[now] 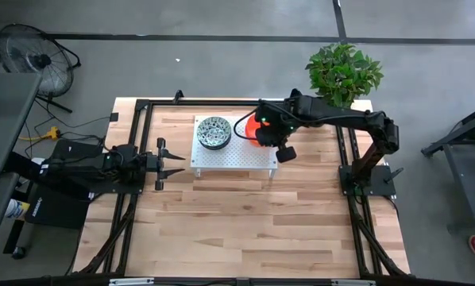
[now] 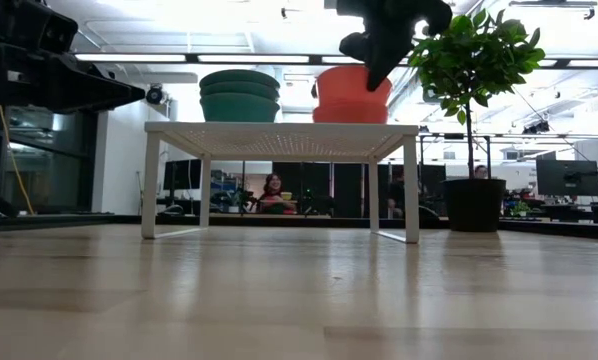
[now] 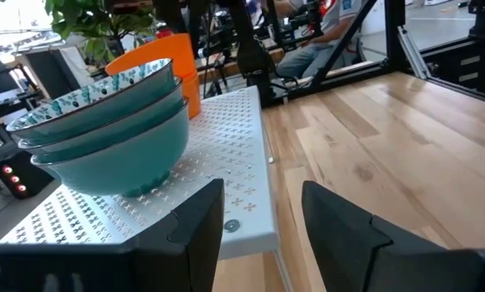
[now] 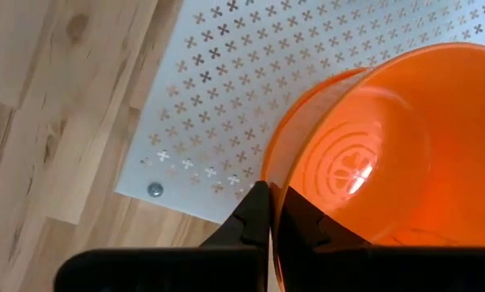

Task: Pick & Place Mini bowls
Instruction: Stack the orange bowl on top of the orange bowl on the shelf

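I see the right tool (image 1: 263,135) over the white perforated stand (image 1: 222,159), fingers pressed together on the rim of the top orange bowl (image 4: 388,154). The right wrist view shows that rim pinched between the two dark fingers, bowl tilted, above the stand's corner. In the low view the orange bowls (image 2: 351,95) sit stacked on the right part of the stand, with the right arm coming down onto the top one; I can't tell how many are in that stack.

The speckled green-and-white bowls (image 1: 214,132) are nested in one stack on the stand's left part, apart from the orange ones. The left wrist view shows three of them (image 3: 105,122), the orange stack just behind.

The left tool (image 1: 172,164) hovers over the wooden tabletop (image 1: 245,214) just left of the stand, fingers spread, holding nothing.

A potted plant (image 1: 345,73) stands at the tabletop's far right corner. A person sits in the room behind (image 2: 274,190).
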